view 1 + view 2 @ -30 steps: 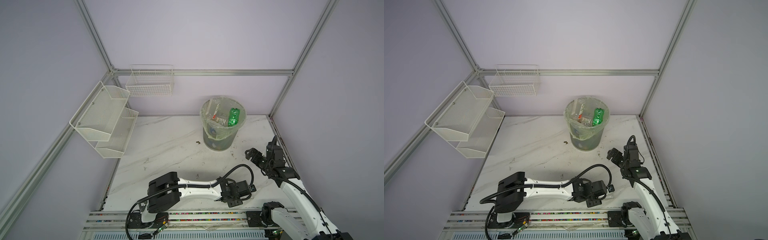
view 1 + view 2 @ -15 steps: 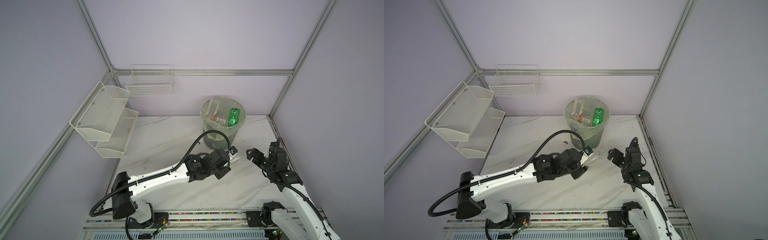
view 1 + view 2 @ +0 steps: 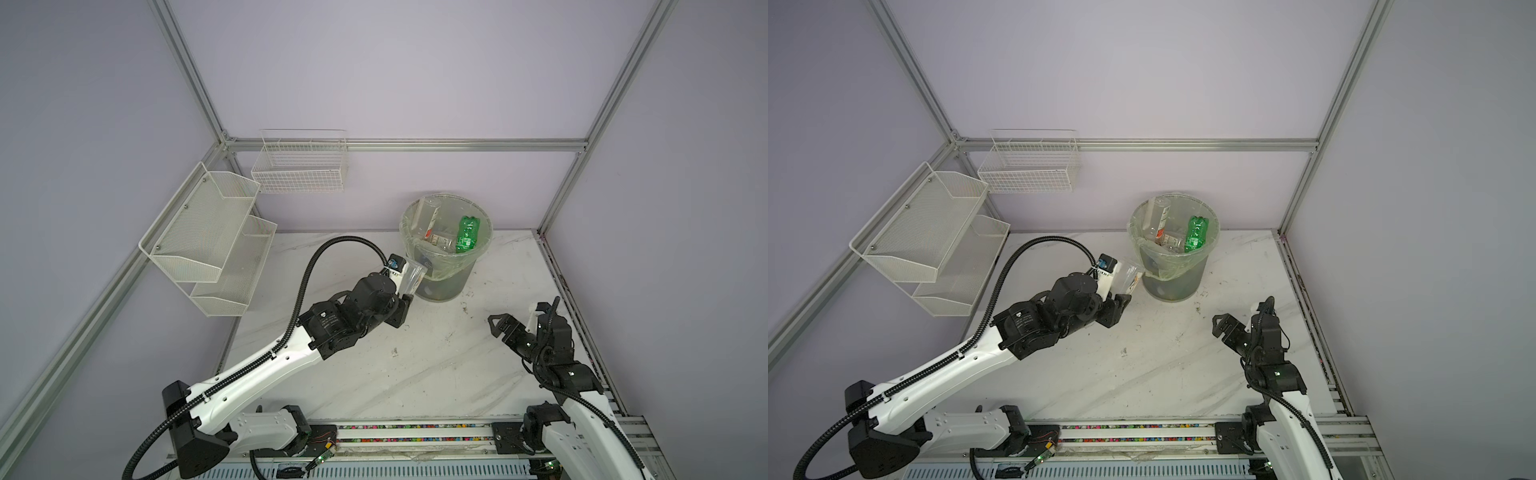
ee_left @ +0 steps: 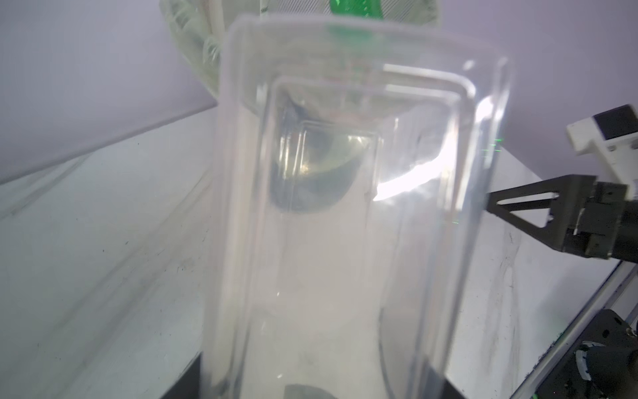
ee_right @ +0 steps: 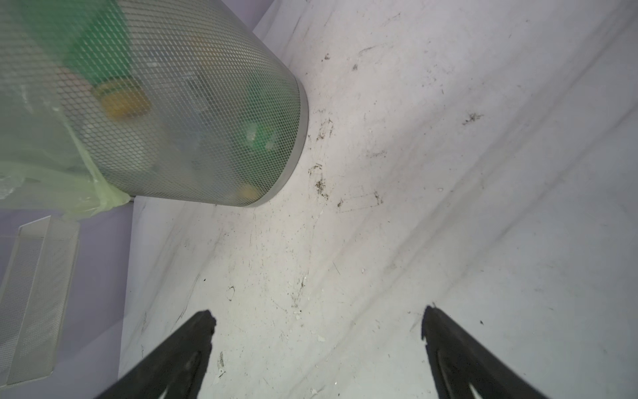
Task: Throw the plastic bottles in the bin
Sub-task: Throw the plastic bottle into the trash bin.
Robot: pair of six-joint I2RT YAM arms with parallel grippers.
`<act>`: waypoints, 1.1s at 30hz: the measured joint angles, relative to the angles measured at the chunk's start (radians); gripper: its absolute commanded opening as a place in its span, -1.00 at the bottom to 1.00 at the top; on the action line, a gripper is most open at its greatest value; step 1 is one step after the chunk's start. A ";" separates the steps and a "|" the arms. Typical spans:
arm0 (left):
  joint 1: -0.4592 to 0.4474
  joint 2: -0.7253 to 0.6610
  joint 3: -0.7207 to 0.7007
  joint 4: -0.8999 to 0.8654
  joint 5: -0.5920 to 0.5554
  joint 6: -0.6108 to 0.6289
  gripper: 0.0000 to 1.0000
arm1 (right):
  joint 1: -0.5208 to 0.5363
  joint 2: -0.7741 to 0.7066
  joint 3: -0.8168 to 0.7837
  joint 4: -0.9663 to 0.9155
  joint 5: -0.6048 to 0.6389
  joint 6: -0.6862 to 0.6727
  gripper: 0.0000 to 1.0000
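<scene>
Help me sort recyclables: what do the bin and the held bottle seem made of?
Bin: matte grey mesh, probably metal; diamond weave shows up close. Liner bag: thin pale-green plastic film, wrinkled. Bottle: clear glossy plastic; see-through with bright glints.

The bin [image 3: 445,283] stands on the scuffed marble table [image 3: 415,374].
</scene>
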 measured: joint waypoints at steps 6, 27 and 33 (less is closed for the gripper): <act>0.117 -0.095 -0.160 0.068 0.112 -0.081 0.17 | 0.000 -0.038 0.012 -0.005 -0.004 -0.001 0.95; 0.163 0.647 0.906 0.057 0.256 0.061 0.85 | 0.000 -0.038 0.014 -0.019 -0.003 -0.002 0.95; 0.165 1.052 1.420 -0.076 0.227 0.097 1.00 | 0.000 -0.040 0.014 -0.022 -0.003 0.000 0.95</act>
